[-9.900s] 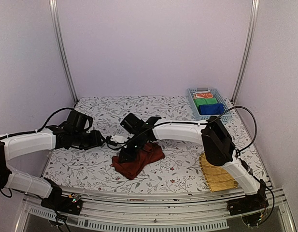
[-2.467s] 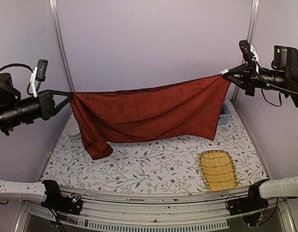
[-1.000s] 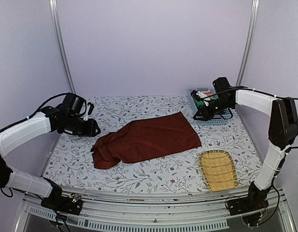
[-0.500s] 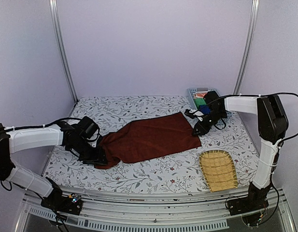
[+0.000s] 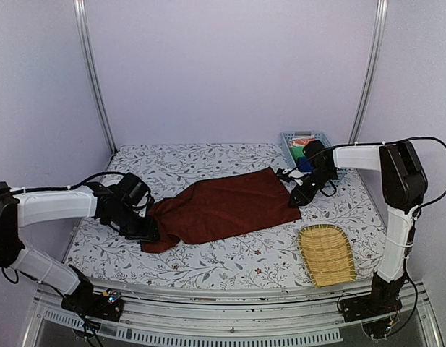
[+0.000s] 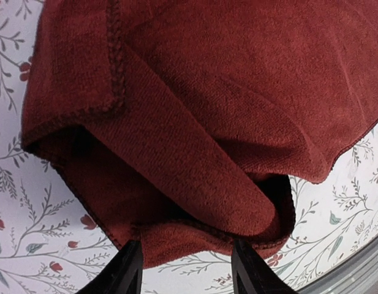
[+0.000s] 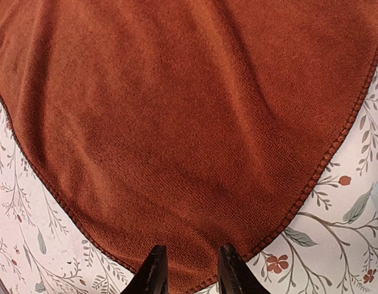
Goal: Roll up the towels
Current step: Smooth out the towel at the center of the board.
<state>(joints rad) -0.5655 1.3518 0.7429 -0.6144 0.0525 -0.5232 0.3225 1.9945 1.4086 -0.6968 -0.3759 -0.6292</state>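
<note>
The dark reddish-brown towel [image 5: 223,206] lies spread across the middle of the table, its left end folded over in a thick bunch. My left gripper [image 5: 149,233] is low at that bunched end. In the left wrist view the gripper [image 6: 187,269] is open, and the folded edge of the towel [image 6: 195,122] reaches in between its fingertips. My right gripper [image 5: 293,196] is at the towel's right corner. In the right wrist view the gripper [image 7: 190,272] stands narrowly open over the flat hemmed corner [image 7: 189,122]. The blue towel [image 5: 304,165] sits in the basket, partly hidden by the right arm.
A blue plastic basket [image 5: 320,136] at the back right also holds a green cloth [image 5: 298,153] and an orange-red cloth [image 5: 303,142]. A woven wicker tray [image 5: 326,254] lies at the front right, just below the towel's right corner. Frame posts rise at both back corners.
Over the last second my left gripper came down to the towel's bunched left end. My right gripper moved from the basket to the towel's right corner and narrowed. Before that, the towel was spread out wide from a small bunch.
</note>
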